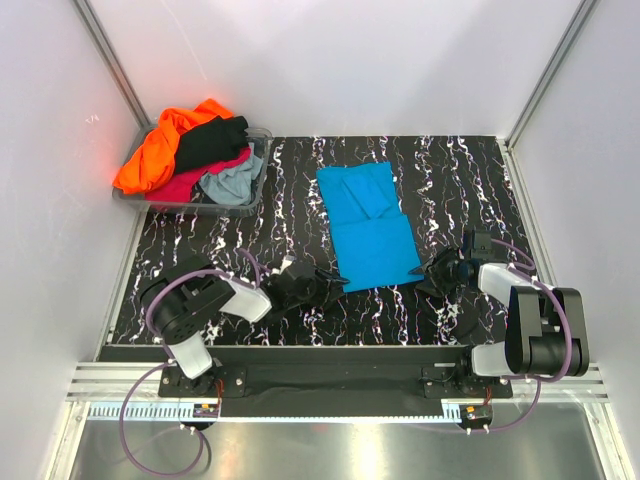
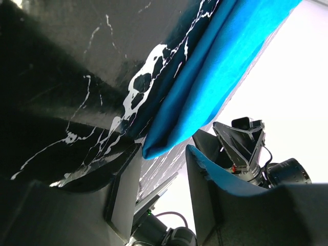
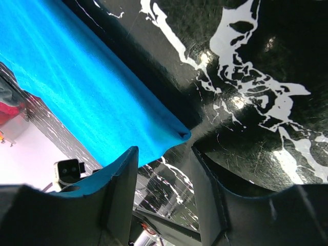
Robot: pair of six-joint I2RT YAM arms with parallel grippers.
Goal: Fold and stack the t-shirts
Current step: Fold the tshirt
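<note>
Turquoise t-shirt point(image 1: 365, 225) lay folded flat mid tabletop point(image 1: 450, 170). Left end effector point(image 1: 335, 278) sat at its near left corner, jaws apart, nothing clamped. Right end effector point(image 1: 425, 275) sat at the near right corner, jaws apart too. Orange, black, crimson, grey t-shirts point(image 1: 205, 145) were piled in clear bin point(image 1: 258, 185), far left.

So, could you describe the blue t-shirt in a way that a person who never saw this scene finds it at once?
Start from the black table with white marbling: near its middle lies the turquoise-blue t-shirt, folded flat into a long strip. It is the only shirt spread on the tabletop; the other shirts sit heaped in the clear bin at the far left corner.
</note>
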